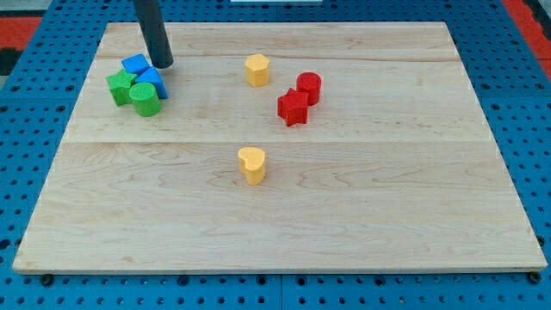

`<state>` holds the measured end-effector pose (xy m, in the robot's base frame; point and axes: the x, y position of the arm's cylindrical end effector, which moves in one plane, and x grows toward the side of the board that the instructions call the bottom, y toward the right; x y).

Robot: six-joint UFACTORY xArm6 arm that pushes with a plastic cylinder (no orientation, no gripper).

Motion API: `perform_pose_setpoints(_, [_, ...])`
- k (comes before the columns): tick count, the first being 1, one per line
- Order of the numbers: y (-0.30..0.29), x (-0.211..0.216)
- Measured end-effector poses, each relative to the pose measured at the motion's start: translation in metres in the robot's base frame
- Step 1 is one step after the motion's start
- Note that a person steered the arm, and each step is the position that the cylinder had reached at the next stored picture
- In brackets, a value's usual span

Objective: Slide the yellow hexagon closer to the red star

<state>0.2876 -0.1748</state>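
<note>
Wooden counter point(413, 215) on a blue pegboard point(534, 129), one camera view. No pincer on this arm, so no wide/narrow/holding state to report; it ends in a dark rod point(152, 26) coming down from the view's top left. My tip point(163, 65) sits at the top-left cluster, touching or just beside the blue blocks, on their top-right side.

Yellow hexagon point(256, 70) is in the upper middle of the counter, upright, alone. Red star point(293, 108) lies to the hexagon's lower right, near but apart, clear gap between them. Red cylinder point(309, 88) is touching or just beside the star on its upper right.

Second yellow block, heart-shaped point(251, 164), sits below centre, well apart from everything else, roughly straight down the view from the hexagon.

Top-left cluster, four blocks packed together: blue block point(135, 65) at top, shape unclear; another blue block point(151, 82) at right, looks wedge-like, cannot tell for sure; green block point(120, 88) at left, maybe star-shaped; green cylinder point(145, 101) at bottom. All touching or nearly so.

My tip is well apart from the yellow hexagon, off to its left.
</note>
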Motion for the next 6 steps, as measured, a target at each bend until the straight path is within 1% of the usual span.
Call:
perform_pose_setpoints(1, [0.000,0.000])
perform_pose_setpoints(2, [0.000,-0.009])
perform_pose_setpoints(3, [0.015,-0.003])
perform_pose_setpoints(4, [0.047,0.029])
perform_pose_setpoints(5, [0.055,-0.009])
perform_pose_setpoints(6, [0.077,-0.024])
